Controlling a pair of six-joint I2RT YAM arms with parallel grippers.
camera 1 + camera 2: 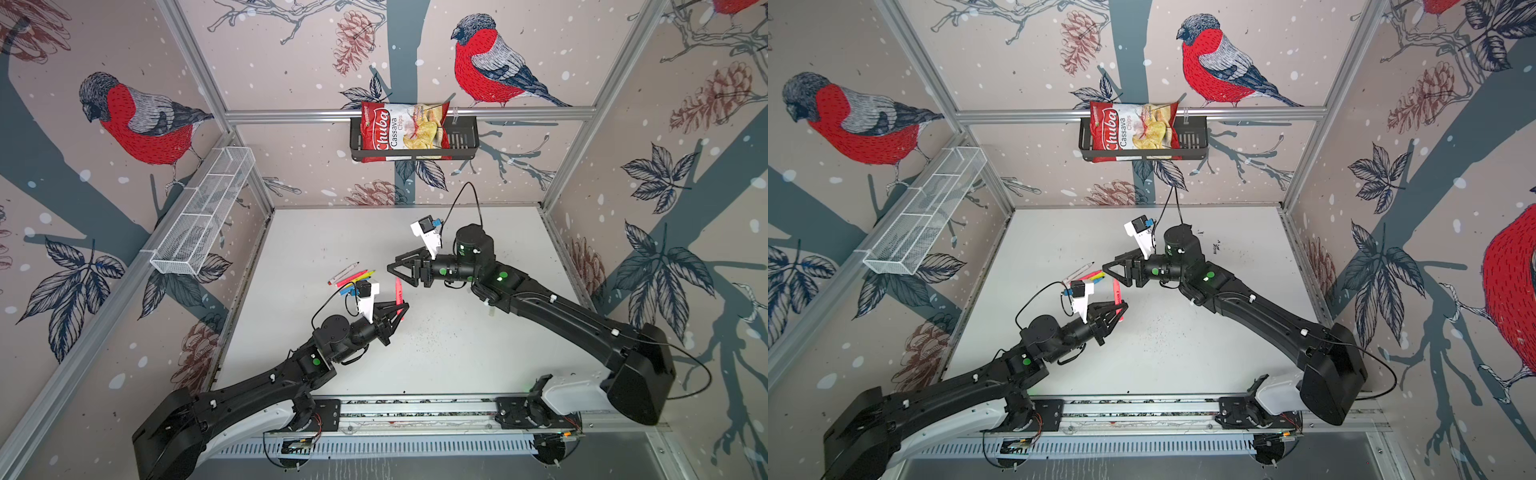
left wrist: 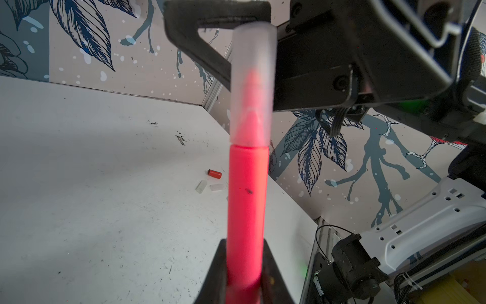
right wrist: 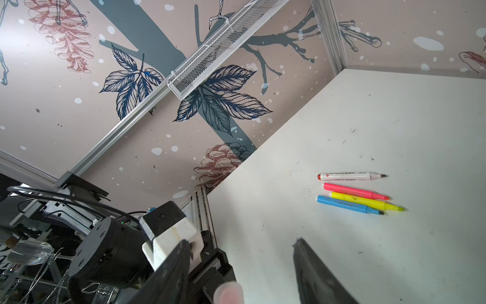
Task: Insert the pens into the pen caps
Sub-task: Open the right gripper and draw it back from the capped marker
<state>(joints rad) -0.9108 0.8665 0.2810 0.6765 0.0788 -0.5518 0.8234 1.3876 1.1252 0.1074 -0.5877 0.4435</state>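
Left wrist view, with the top views: the white tabletop (image 1: 415, 353) carries the work. The left claw (image 1: 401, 309) is clamped tight on the lower barrel of a slim pink plastic marker (image 1: 399, 293), raising its tip clear of the surface. A translucent whitish tube cap (image 2: 251, 79) covers that tip and looks seated. The right claw (image 1: 392, 267) has its jaws apart and brackets the cap end without gripping. Four uncapped markers (image 3: 355, 194) lie near the left claw, on the side away from the right claw. A solid red cap (image 2: 214, 173) and two whitish caps (image 2: 201, 186) lie well apart from the left claw, toward the right arm.
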